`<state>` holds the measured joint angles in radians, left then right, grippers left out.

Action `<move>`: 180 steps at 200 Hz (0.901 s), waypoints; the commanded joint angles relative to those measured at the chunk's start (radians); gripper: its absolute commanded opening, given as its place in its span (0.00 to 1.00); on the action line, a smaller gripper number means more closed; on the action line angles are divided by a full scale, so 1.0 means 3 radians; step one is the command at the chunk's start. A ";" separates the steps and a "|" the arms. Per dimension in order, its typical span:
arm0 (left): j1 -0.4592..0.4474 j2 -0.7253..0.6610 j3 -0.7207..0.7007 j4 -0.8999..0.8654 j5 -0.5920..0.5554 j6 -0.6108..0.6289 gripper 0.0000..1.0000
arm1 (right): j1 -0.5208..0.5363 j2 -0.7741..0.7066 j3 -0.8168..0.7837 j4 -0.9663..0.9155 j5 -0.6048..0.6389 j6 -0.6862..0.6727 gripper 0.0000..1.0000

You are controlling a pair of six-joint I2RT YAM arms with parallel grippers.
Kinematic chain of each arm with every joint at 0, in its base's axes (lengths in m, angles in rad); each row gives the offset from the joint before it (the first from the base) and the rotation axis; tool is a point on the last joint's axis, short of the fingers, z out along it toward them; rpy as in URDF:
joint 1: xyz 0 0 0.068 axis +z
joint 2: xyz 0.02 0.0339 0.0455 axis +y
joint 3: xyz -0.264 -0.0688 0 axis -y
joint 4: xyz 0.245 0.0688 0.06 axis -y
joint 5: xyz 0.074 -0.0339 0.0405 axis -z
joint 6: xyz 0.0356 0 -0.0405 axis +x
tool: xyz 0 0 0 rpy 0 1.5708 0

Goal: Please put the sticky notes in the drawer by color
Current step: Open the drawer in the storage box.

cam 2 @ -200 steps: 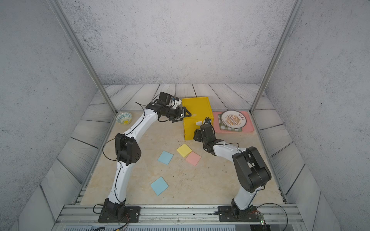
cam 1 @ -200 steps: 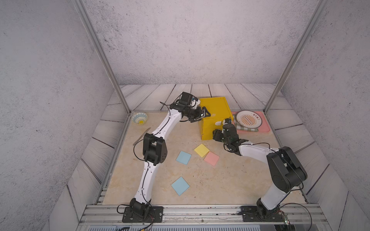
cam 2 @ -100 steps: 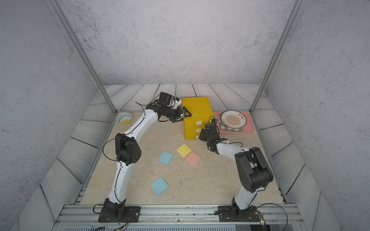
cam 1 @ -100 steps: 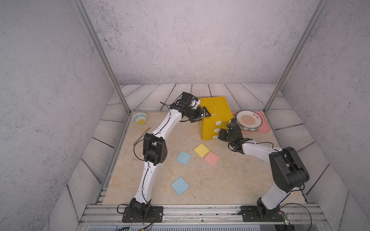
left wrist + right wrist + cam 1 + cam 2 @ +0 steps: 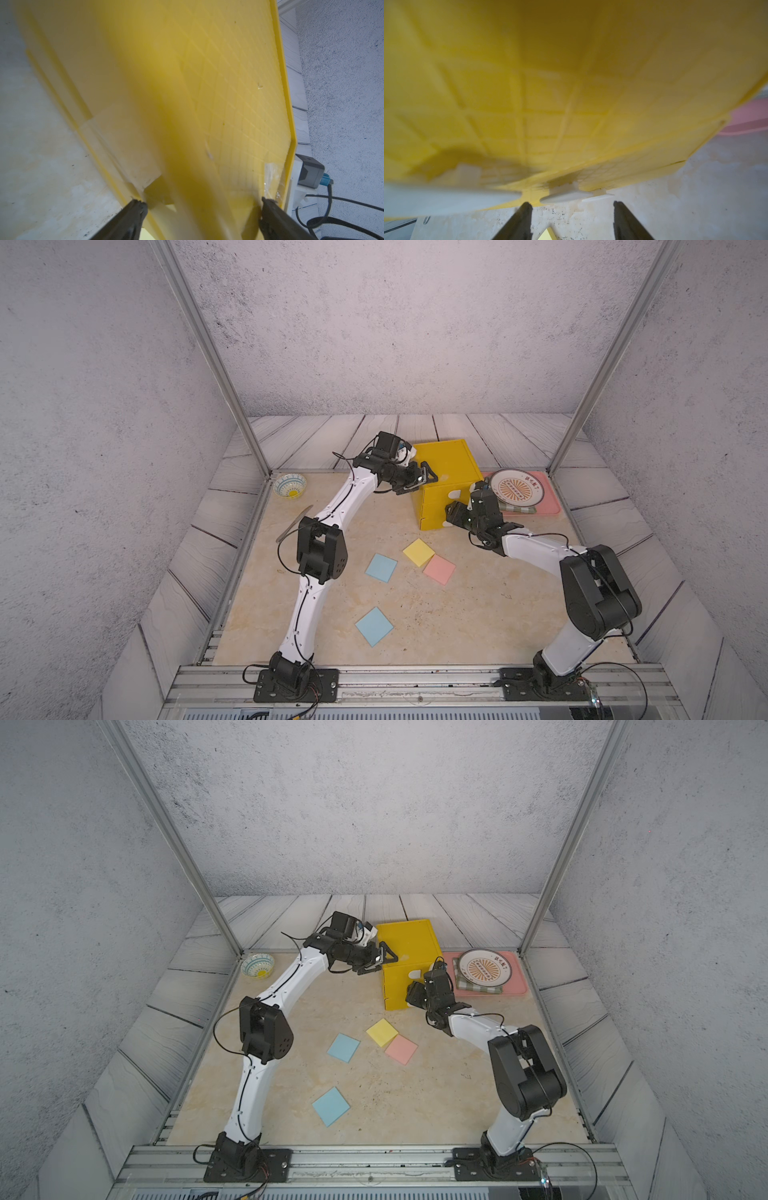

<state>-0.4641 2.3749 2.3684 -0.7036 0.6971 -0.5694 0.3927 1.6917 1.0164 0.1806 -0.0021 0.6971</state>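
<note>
1. Sticky notes lay flat on the bench (image 5: 478, 614), with one light blue note (image 5: 374, 626) nearest and well apart from the rest.
2. Farther in, a second blue note (image 5: 381, 568) lay near a pink note (image 5: 439, 569), which touched a yellow note (image 5: 418, 552).
3. The right hand (image 5: 572, 208) was parted and empty, just before the drawer (image 5: 451, 460) at its white tab handles (image 5: 566, 196).
4. The left hand (image 5: 201, 204) was spread wide astride the drawer's upper edge. Whether it pressed on it, I could not tell.
5. A pink tray (image 5: 550, 497) lay just beside the drawer.
</note>
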 commanded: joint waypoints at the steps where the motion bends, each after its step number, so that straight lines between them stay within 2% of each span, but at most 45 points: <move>1: -0.0054 0.0042 -0.0166 -0.0186 -0.0084 0.0033 0.92 | 0.0004 0.0160 0.0102 0.0222 0.0057 0.0104 0.65; 42: -0.0054 -0.0005 -0.0287 -0.0121 -0.0078 0.0021 0.92 | 0.0004 0.0258 -0.0121 0.0640 0.0361 0.0274 0.65; 88: -0.0047 -0.0032 -0.0337 -0.0139 -0.0094 0.0056 0.92 | -0.0002 0.0258 -0.0166 0.0577 0.0585 0.0270 0.65; 145: -0.0042 -0.0050 -0.0332 -0.0129 -0.0093 0.0047 0.92 | -0.0009 -0.0010 -0.0324 0.0376 0.0971 0.0233 0.65; 180: -0.0043 -0.0037 -0.0317 -0.0124 -0.0089 0.0043 0.92 | -0.0017 -0.0205 -0.0397 0.0174 0.0985 0.0224 0.65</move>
<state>-0.4675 2.3493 2.3054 -0.6445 0.7090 -0.5835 0.4164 1.7081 0.9257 0.3283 0.1734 0.7597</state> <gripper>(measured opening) 0.918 0.655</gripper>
